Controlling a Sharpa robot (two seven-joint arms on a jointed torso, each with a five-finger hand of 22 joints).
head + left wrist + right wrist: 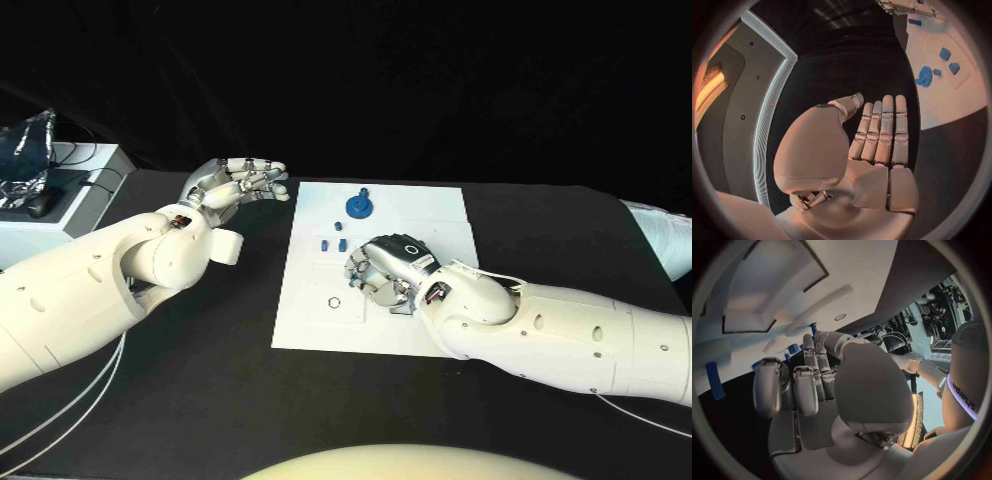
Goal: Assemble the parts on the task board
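The white task board [433, 215] lies in the middle of the black table. A round blue part [359, 207] sits near its far edge, with small blue pieces [335, 243] just in front of it and a small dark ring [335, 302] nearer me. My right hand [387, 270] is over the board's middle, fingers curled down toward its surface; whatever is under them is hidden. In the right wrist view that hand [811, 385] has some fingers bent in, and a blue piece [715, 380] lies on the board beside it. My left hand [238, 185] hovers left of the board, holding nothing; its fingers [879, 135] are stretched out.
A white box [80, 195] with a crinkled clear bag [29, 160] and cables stands at the table's far left corner. Thin white cables [58, 410] run along my left arm. The left wrist view shows the board [954, 100] with the round part [925, 76].
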